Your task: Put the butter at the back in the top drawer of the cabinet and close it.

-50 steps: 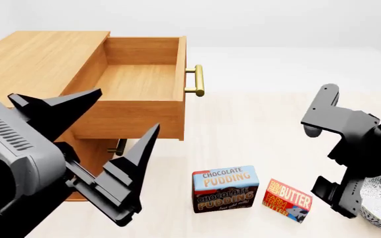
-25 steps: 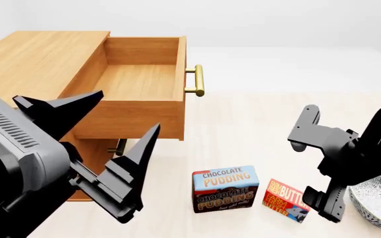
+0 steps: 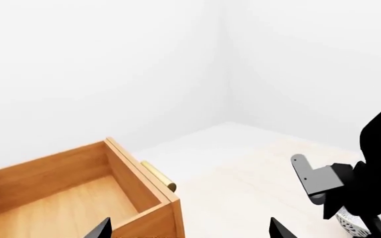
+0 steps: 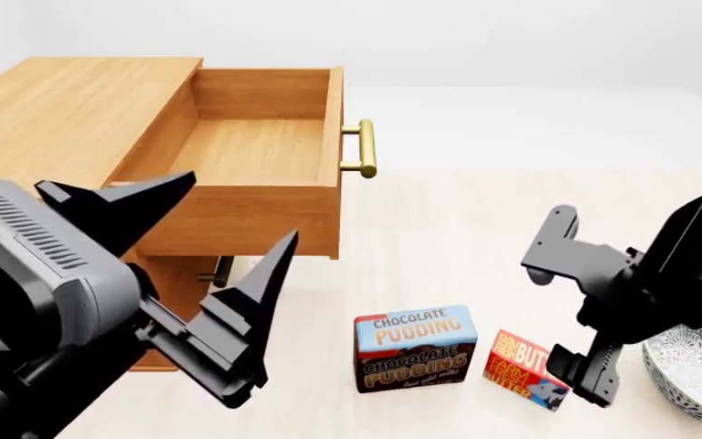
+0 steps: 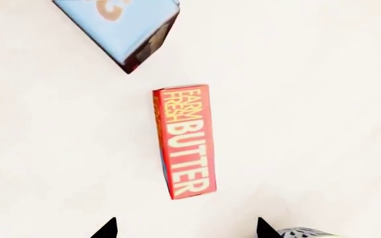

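On the floor lie one butter (image 4: 528, 369) and one pudding box (image 4: 415, 347), both tools released.

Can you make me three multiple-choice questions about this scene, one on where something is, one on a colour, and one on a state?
1. Where does the butter lie?
A. inside the top drawer
B. on the floor beside the pudding box
C. in the patterned bowl

2. What colour is the butter's lettered face?
A. red
B. green
C. white

3. What is the state of the top drawer?
A. shut
B. pulled open and empty
C. pulled open with a box inside

Answers:
1. B: the head view shows it on the pale floor, just to the side of the pudding box.
2. A: the right wrist view shows a red face with white and yellow words.
3. B: it juts out from the cabinet, its wooden bottom bare.
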